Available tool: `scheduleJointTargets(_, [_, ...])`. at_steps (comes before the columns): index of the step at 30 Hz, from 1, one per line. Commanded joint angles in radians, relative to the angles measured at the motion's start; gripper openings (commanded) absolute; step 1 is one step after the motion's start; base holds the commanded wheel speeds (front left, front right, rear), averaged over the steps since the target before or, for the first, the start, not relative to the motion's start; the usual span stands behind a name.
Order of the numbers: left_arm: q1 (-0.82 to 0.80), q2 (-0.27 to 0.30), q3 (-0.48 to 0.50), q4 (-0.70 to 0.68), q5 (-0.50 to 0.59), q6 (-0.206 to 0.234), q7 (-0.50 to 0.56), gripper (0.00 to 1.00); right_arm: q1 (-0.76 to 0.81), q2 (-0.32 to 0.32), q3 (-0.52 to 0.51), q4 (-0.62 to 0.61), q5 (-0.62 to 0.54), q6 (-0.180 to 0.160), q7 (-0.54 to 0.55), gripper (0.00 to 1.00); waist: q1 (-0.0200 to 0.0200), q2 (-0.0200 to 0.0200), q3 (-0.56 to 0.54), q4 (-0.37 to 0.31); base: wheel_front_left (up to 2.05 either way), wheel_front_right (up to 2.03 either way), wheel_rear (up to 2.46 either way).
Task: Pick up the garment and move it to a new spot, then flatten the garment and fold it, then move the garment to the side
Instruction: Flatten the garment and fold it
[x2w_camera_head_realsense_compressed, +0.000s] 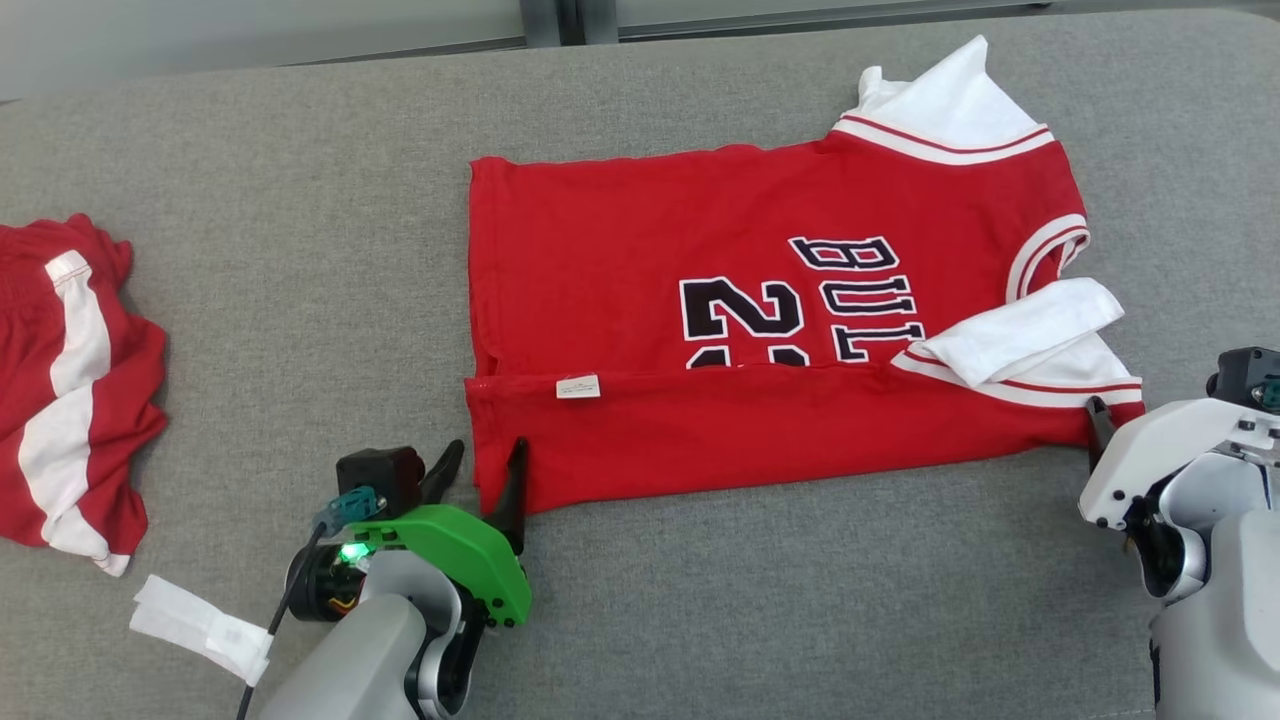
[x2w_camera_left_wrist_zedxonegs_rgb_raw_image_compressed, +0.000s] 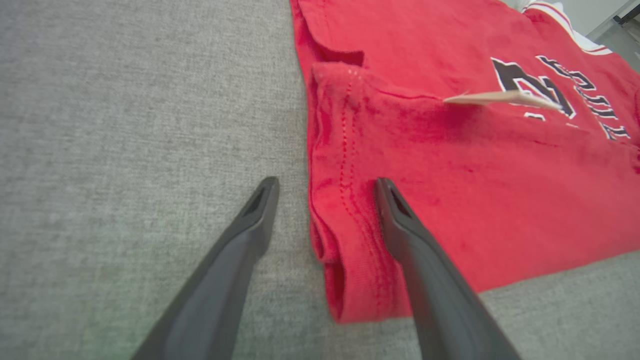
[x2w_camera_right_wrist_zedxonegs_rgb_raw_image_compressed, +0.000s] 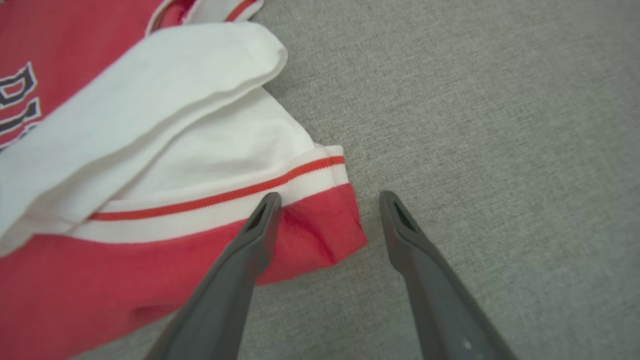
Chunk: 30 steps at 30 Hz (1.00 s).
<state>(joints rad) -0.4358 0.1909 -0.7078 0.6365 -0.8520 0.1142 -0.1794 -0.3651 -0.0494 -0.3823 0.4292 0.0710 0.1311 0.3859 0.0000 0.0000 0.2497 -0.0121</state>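
The garment (x2w_camera_head_realsense_compressed: 640, 270) is a red jersey with black lettering and white sleeves, lying flat on the grey cloth surface (x2w_camera_head_realsense_compressed: 300, 250), its near strip folded over with a small white tag (x2w_camera_head_realsense_compressed: 578, 387) showing. My left gripper (x2w_camera_head_realsense_compressed: 482, 478) stands open at the jersey's near left corner. In the left wrist view the gripper (x2w_camera_left_wrist_zedxonegs_rgb_raw_image_compressed: 325, 182) straddles the garment (x2w_camera_left_wrist_zedxonegs_rgb_raw_image_compressed: 450, 175) edge, one finger on red cloth, one on grey. My right gripper (x2w_camera_right_wrist_zedxonegs_rgb_raw_image_compressed: 327, 200) is open at the near right corner of the garment (x2w_camera_right_wrist_zedxonegs_rgb_raw_image_compressed: 310, 235); in the head view one dark finger (x2w_camera_head_realsense_compressed: 1099, 428) shows there.
A second red and white piece of clothing (x2w_camera_head_realsense_compressed: 70, 390) lies bunched at the far left edge. A white paper strip (x2w_camera_head_realsense_compressed: 200, 625) sits by my left forearm. Bare grey surface stretches in front of the jersey and between the two pieces.
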Motion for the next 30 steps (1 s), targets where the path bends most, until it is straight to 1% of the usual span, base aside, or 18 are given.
scheduleJointTargets(1, [0.000,-0.006,-0.009,0.020,0.006,-0.005,0.021,1.00,-0.010,-0.002,0.008,0.019,0.000,-0.001,0.001,1.00,0.0000,0.0000,0.003,-0.001,0.00,0.00,0.00])
scheduleJointTargets(3, [-0.003,-0.010,-0.016,0.032,0.001,-0.011,0.037,1.00,-0.019,0.000,0.026,0.047,0.019,-0.001,0.003,1.00,0.0000,0.0000,0.006,-0.002,0.00,0.00,0.00])
scheduleJointTargets(4, [-0.001,-0.012,-0.022,0.040,-0.004,-0.018,0.049,0.71,-0.021,0.001,0.032,0.062,0.026,0.000,0.011,0.98,0.0000,0.0000,0.007,-0.003,0.00,0.00,0.00])
scheduleJointTargets(5, [0.001,-0.014,-0.026,0.045,-0.007,-0.022,0.055,0.50,-0.022,0.001,0.036,0.071,0.032,0.000,0.015,0.75,0.0000,0.0000,0.008,-0.003,0.00,0.00,0.00])
scheduleJointTargets(6, [0.000,-0.016,-0.030,0.052,-0.010,-0.029,0.062,0.05,-0.024,0.001,0.038,0.080,0.035,0.000,0.013,0.27,0.0000,0.0000,0.009,-0.004,0.00,0.00,0.00])
scheduleJointTargets(7, [0.002,-0.019,-0.033,0.056,-0.013,-0.035,0.068,0.00,-0.025,0.002,0.040,0.086,0.038,0.000,0.011,0.00,0.0000,0.0000,0.010,-0.004,0.00,0.00,0.00])
scheduleJointTargets(11, [0.003,-0.024,-0.040,0.069,-0.019,-0.055,0.077,0.00,-0.017,-0.001,0.051,0.083,0.085,-0.001,0.000,0.00,0.0000,0.0000,0.007,-0.004,0.00,0.00,0.00])
scheduleJointTargets(13, [0.004,-0.019,-0.038,0.068,-0.026,-0.065,0.076,0.00,-0.008,0.000,0.053,0.061,0.141,-0.001,-0.003,0.00,0.0000,0.0000,0.002,-0.005,0.00,0.00,0.00])
scheduleJointTargets(17, [0.026,0.002,-0.025,0.042,-0.051,-0.080,0.081,0.00,0.034,-0.001,0.058,-0.034,0.218,-0.001,0.015,0.00,0.0000,0.0000,-0.014,-0.008,0.00,0.00,0.00])
scheduleJointTargets(19, [0.039,0.024,-0.016,0.018,-0.061,-0.084,0.089,0.00,0.075,-0.002,0.064,-0.098,0.288,-0.001,0.046,0.00,0.0000,0.0000,-0.025,-0.010,0.00,0.00,0.00])
scheduleJointTargets(21, [0.059,0.046,-0.010,-0.011,-0.067,-0.080,0.097,0.00,0.127,-0.002,0.065,-0.163,0.316,-0.001,0.073,0.00,0.0000,0.0000,-0.032,-0.012,0.00,0.00,0.00])
scheduleJointTargets(25, [0.101,0.091,-0.003,-0.087,-0.078,-0.062,0.117,0.00,0.226,-0.003,0.041,-0.276,0.336,-0.001,0.113,0.00,0.0000,0.0000,-0.043,-0.016,0.00,0.00,0.00])
scheduleJointTargets(30, [0.164,0.145,-0.003,-0.193,-0.088,-0.022,0.154,0.00,0.307,-0.004,0.012,-0.353,0.339,-0.001,0.142,0.00,0.0000,0.0000,-0.051,-0.025,0.00,0.00,0.00])
